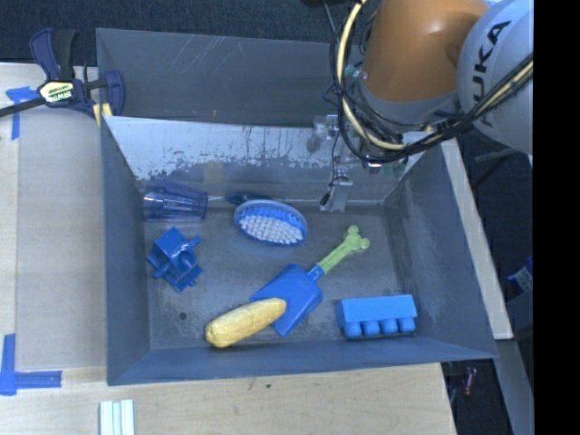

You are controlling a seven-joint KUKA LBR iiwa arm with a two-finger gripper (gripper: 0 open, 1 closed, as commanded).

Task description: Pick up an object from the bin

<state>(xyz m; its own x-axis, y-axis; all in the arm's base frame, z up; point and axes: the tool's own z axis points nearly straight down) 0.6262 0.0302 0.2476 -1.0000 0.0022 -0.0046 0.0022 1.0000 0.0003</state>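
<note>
While the arm is reaching into the grey metal bin [272, 370] from the right, its gripper [333, 198] is hanging low near the back wall, right of centre, over bare bin floor. Whether it is released or clenched cannot be told from this angle, and nothing is showing in its grasp.

Lying nearest, just to the gripper's left, is a round blue brush [270, 222] with white bristles facing up – it is sitting close to the back wall and apart from the gripper. Towards the front from the gripper, a toy shovel [308, 284] is lying at a slant, its green handle pointing up towards the gripper and its blue blade pointing towards the front. A yellow corn cob [245, 323] is lying against the blade's front-left edge. To the right of the blade, near the front wall, a blue block [377, 315] with a row of studs is sitting by itself.

Farther off, on the left side, a clear blue cup [174, 203] is lying on its side by the back wall, and a small blue toy piece [175, 259] is sitting just in front of it.
</note>
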